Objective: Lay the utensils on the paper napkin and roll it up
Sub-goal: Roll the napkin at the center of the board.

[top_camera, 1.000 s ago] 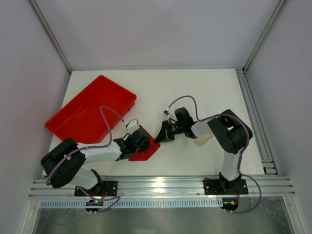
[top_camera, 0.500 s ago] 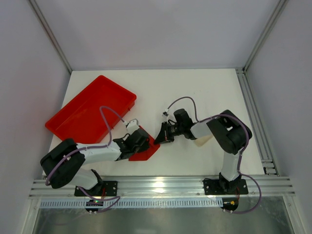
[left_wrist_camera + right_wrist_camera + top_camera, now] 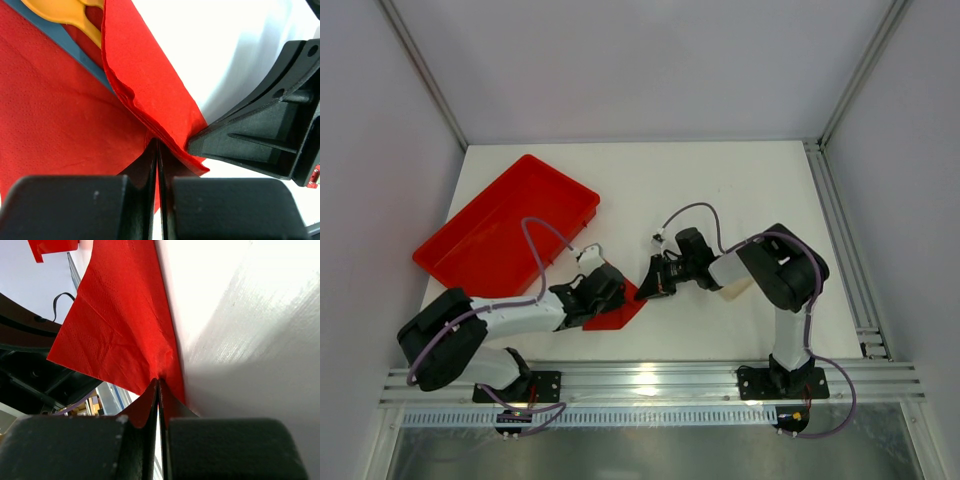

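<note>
The red paper napkin (image 3: 618, 316) lies on the table between the arms, with its right edge lifted and folded over. My left gripper (image 3: 619, 291) is shut on that folded edge, seen close in the left wrist view (image 3: 157, 145). My right gripper (image 3: 644, 285) is shut on the same edge from the right (image 3: 159, 382), close beside the left one. A yellow-orange utensil (image 3: 65, 11) lies on the napkin (image 3: 60, 130), partly under the folded flap (image 3: 150, 85). The right gripper's black finger (image 3: 260, 135) touches the flap. The napkin (image 3: 115, 335) is pinched in the right jaws.
The large red plastic tray (image 3: 505, 228) sits at the back left, just beyond the left arm. White table surface (image 3: 720, 190) stretches behind and to the right. Metal frame rails (image 3: 840, 230) run along the right side and the near edge.
My right gripper has barely moved. The left gripper keeps its hold and has barely moved.
</note>
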Tool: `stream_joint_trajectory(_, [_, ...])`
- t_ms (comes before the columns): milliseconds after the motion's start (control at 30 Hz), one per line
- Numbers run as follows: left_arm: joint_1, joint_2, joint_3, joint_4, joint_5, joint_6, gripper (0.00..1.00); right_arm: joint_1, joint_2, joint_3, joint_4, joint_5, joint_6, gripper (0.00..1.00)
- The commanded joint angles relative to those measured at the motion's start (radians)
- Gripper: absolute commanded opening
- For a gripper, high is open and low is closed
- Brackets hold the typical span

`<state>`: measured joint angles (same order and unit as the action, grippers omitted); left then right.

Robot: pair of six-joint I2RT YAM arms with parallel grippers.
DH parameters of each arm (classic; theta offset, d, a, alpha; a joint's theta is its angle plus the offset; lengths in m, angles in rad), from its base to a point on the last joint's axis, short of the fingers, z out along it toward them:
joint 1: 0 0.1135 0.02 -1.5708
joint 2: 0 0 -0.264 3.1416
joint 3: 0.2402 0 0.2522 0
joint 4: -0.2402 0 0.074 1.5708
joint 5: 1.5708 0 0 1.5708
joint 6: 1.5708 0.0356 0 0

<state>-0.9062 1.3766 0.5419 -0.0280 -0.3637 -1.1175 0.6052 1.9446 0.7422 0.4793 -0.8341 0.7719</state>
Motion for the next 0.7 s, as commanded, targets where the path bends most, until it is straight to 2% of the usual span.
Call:
stream_joint_trajectory(0, [-0.014, -0.042, 0.013, -0.021, -0.053, 0.015, 0.0, 0.007, 0.033, -0.003, 0.028, 0.035, -0.019, 0.04])
stream_joint_trajectory(333, [-0.066, -0.162, 0.009, -0.107, -0.11, 0.01, 0.0, 0.007, 0.057, -0.001, 0.012, 0.046, -0.039, 0.04])
stream_joint_trajectory(500, [-0.135, -0.266, 0.039, -0.237, -0.196, -0.004, 0.0, 0.007, 0.068, 0.006, -0.014, 0.061, -0.06, 0.04])
stream_joint_trajectory(667, [-0.154, -0.33, 0.098, -0.335, -0.234, 0.013, 0.0, 0.007, 0.074, 0.014, -0.033, 0.069, -0.075, 0.04])
